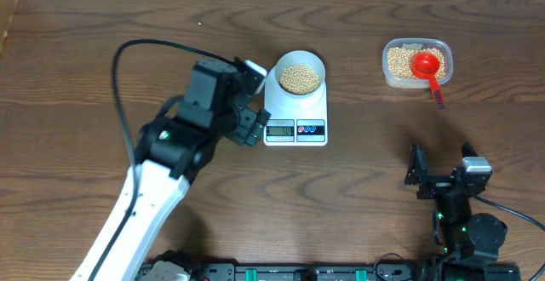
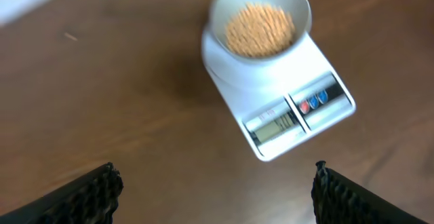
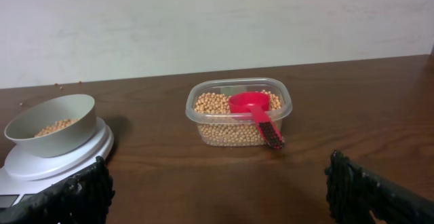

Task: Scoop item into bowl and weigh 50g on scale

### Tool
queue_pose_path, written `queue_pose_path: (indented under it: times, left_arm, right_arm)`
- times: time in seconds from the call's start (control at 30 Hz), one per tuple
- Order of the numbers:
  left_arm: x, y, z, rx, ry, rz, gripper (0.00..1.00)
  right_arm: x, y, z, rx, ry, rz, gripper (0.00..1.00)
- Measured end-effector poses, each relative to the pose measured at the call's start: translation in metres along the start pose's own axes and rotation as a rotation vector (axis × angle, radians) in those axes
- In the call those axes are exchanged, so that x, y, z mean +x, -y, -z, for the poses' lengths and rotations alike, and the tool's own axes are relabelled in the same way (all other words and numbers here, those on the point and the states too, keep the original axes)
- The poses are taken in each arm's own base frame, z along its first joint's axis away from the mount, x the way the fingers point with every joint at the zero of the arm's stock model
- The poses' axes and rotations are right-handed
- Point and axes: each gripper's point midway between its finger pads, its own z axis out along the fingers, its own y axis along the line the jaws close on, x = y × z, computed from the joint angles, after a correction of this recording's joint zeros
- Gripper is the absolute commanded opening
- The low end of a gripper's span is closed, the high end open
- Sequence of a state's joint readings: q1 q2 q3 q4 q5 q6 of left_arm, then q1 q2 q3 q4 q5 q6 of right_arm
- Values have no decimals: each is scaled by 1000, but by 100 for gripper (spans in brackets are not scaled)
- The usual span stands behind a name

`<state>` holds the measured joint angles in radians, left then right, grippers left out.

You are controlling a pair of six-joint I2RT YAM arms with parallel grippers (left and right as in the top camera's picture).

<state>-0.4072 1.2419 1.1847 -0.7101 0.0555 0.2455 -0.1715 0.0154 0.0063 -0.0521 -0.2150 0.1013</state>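
The white bowl [image 1: 317,61] stands on the back of the white scale [image 1: 281,111] and holds a layer of tan beans [image 1: 300,78]. My left gripper [image 1: 252,111] hovers just left of the scale, open and empty. In the left wrist view its fingers frame bare wood, with the bowl [image 2: 298,0], the beans [image 2: 260,28] and the scale [image 2: 237,81] ahead of the gripper [image 2: 215,170]. My right gripper [image 1: 441,163] rests open near the front right. The right wrist view shows this gripper [image 3: 218,161] empty, with the bowl [image 3: 64,132] far left on the scale [image 3: 41,166].
A clear plastic tub [image 1: 387,47] of beans sits at the back right with a red scoop [image 1: 427,65] lying in it, handle over the rim. From the right wrist the tub [image 3: 239,132] and the scoop [image 3: 249,104] lie straight ahead. A black cable [image 1: 128,60] loops behind the left arm.
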Motion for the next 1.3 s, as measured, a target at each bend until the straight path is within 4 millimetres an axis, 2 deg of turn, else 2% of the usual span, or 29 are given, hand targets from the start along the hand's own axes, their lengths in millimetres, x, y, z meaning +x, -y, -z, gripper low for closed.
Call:
queue_pose_path:
  times: [0.13, 0.33, 0.5, 0.73, 0.93, 1.1, 1.3]
  left_arm:
    - [-9, -14, 26, -70, 77, 3, 92]
    - [-14, -45, 63, -172, 199, 58, 92]
    - [0, -59, 76, -231, 349, 106, 92]
    - [45, -50, 62, -234, 464, 166, 92]
    - [72, -43, 45, -242, 540, 180, 92]
    - [97, -44, 31, -271, 565, 201, 92]
    - [118, -52, 26, -318, 577, 239, 92]
  right_arm:
    - [0, 0, 0, 0, 0, 0, 99]
    - [0, 0, 0, 1, 0, 0, 99]
    - [0, 0, 0, 2, 0, 0, 99]
    - [0, 1, 0, 3, 0, 0, 99]
    - [0, 0, 0, 3, 0, 0, 99]
    - [0, 1, 0, 3, 0, 0, 99]
    - [0, 0, 0, 3, 0, 0, 99]
